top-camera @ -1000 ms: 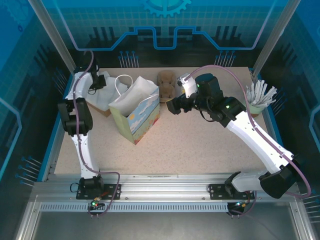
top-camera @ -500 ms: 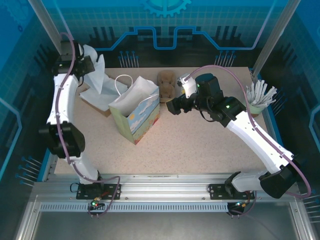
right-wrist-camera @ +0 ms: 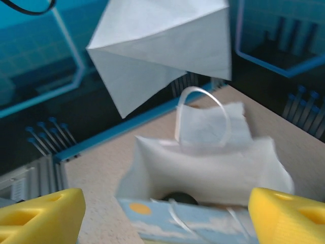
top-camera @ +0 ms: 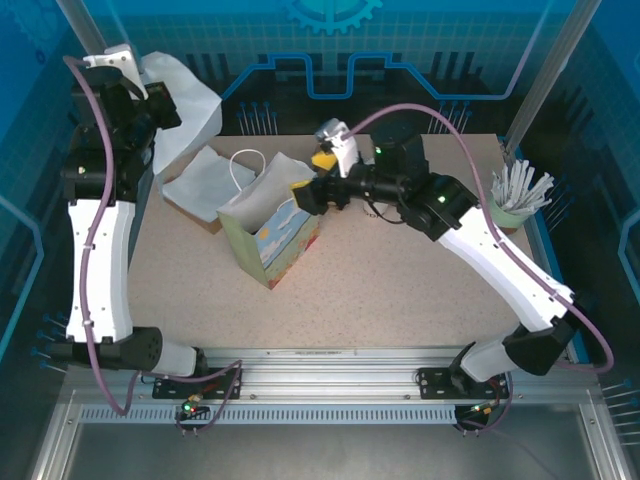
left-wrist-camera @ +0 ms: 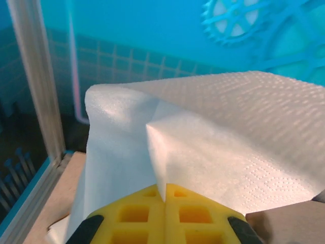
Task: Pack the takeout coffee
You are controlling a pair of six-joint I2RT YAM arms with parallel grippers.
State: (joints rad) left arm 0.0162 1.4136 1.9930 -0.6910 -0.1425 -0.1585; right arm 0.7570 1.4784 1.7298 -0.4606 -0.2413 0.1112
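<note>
Right wrist: right end effector (right-wrist-camera: 165, 201) spread wide, empty, above bag (right-wrist-camera: 203, 168); coffee cup (right-wrist-camera: 177, 196) likely inside, dark lid showing. Left end effector (left-wrist-camera: 165, 198) pinches napkin (left-wrist-camera: 228, 152) high, clear of bag mouth, probably next to go in.

The left end effector (left-wrist-camera: 165, 195) is raised high and pinched closed (the right end effector (right-wrist-camera: 165, 208) hangs splayed wide).

The bag (top-camera: 275, 245) shows blue sky and white clouds. The napkin (left-wrist-camera: 228, 132) is dimpled white, the tabletop (top-camera: 400, 290) speckled beige.
</note>
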